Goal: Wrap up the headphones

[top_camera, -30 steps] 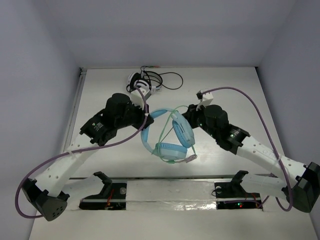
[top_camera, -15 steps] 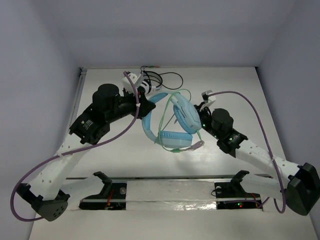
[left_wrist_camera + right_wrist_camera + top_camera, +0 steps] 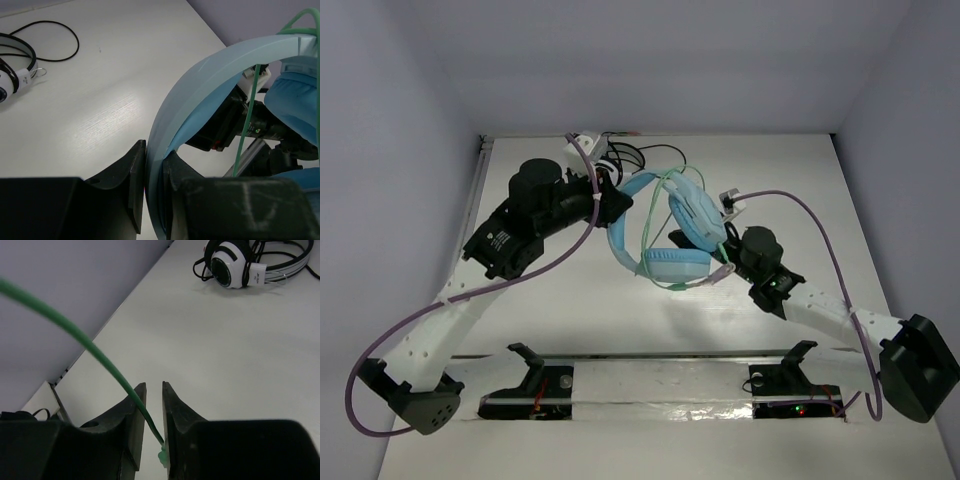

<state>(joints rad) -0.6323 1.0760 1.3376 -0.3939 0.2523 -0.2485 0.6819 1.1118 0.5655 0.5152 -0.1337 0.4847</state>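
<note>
Light blue over-ear headphones [image 3: 675,265] held upper centre, left gripper [image 3: 154,192] clamped on the wide band [image 3: 210,65], right gripper [image 3: 152,421] closing on the thin pale-green cable [image 3: 100,355]; I'd keep it taut while looping.

Two headphone sets — the light blue headphones [image 3: 670,266] and the black-and-white headphones [image 3: 230,262]. Two thin cables — one green cable [image 3: 90,348], one black cable [image 3: 77,40]. Two arms: left arm [image 3: 465,303], right arm [image 3: 820,305].
</note>
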